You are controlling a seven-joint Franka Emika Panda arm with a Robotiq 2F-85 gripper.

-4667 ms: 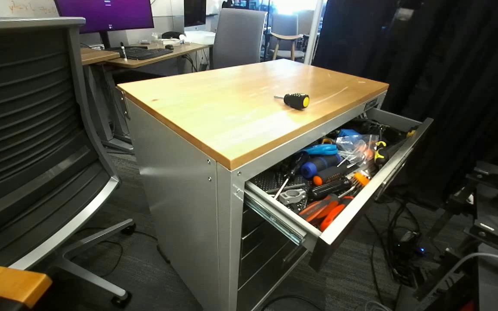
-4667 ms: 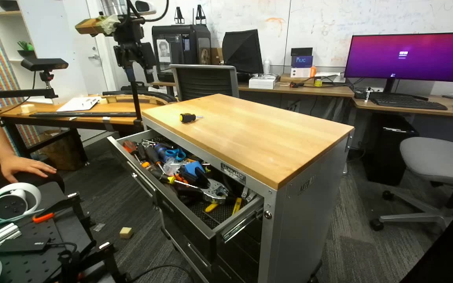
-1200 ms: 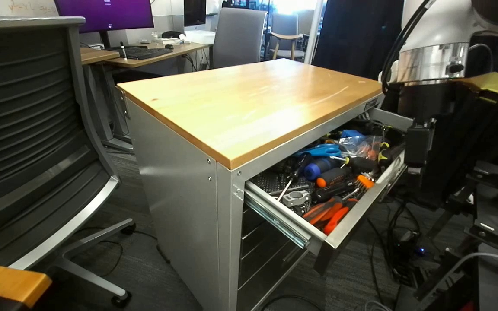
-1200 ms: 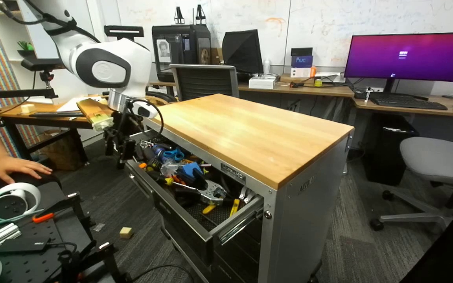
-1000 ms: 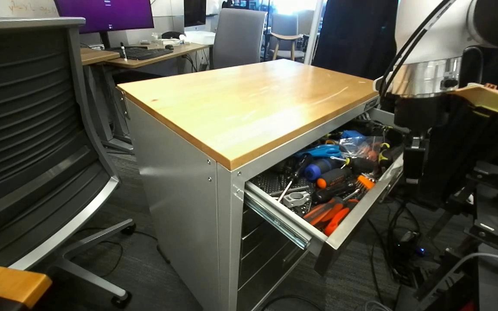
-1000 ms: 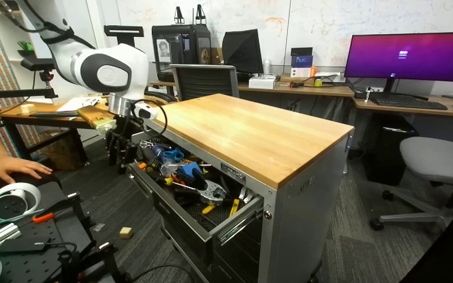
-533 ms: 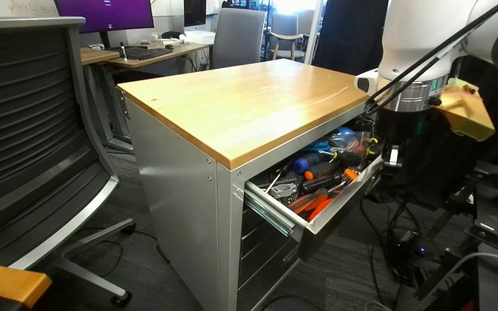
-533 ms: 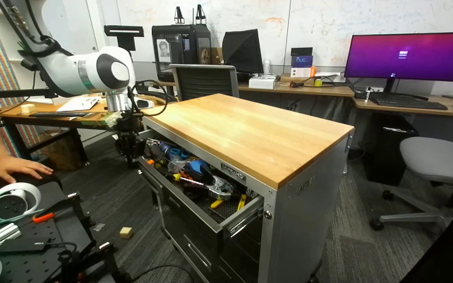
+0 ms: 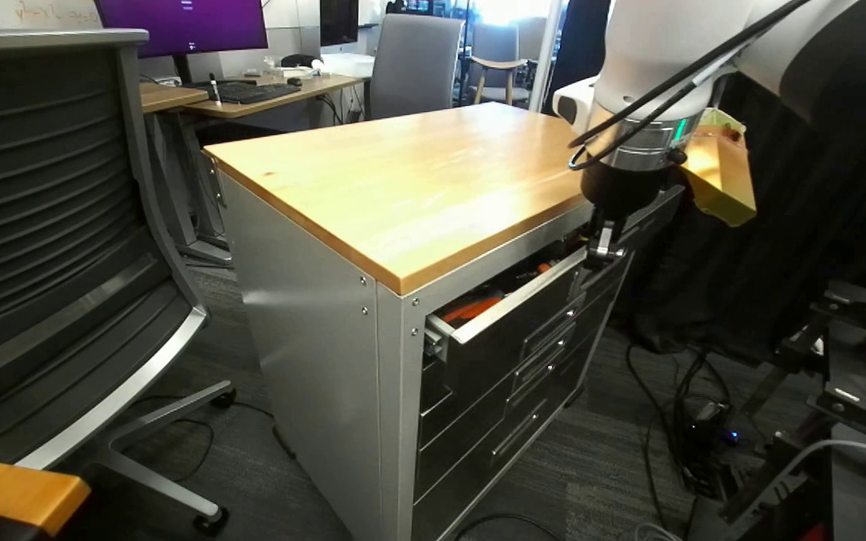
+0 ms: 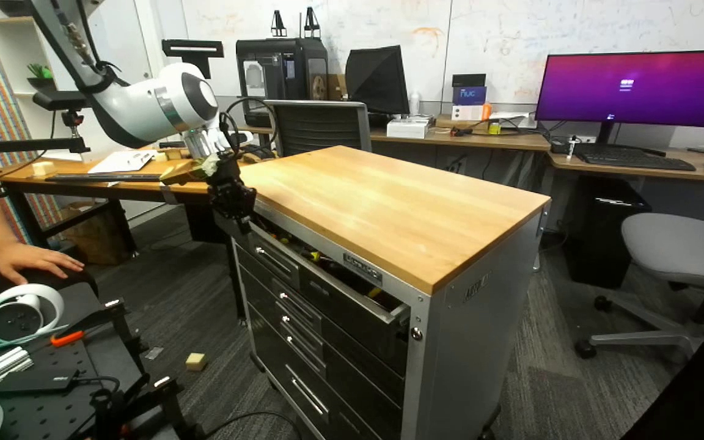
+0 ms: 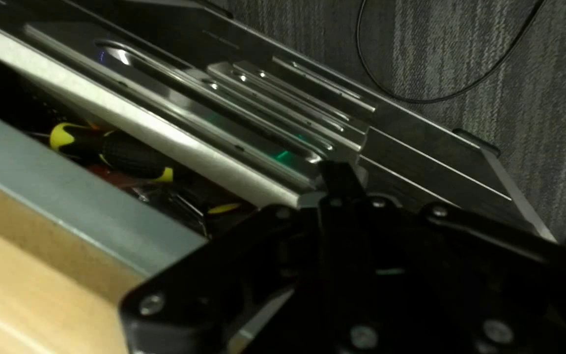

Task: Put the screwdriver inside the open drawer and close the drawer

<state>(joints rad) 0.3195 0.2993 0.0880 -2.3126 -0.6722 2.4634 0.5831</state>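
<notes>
My gripper [image 11: 340,179] (pressed together, seemingly empty) stands outside the drawer [image 9: 512,317], at its long front. My push should run squarely inward.

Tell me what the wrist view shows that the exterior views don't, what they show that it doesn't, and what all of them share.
Only the wrist view shows the length of a ribbed, black handle with yellow ends, lying in the wide, shallow, metal-rimmed drawer.

Only the exterior views show the wide, black-framed, purple-lit monitor and the smooth, white-and-black robot arm.

All three share the partly open drawer itself, the black, hinged tool by its front edge, the flat, pale wooden cabinet top and the dark grey carpet.
</notes>
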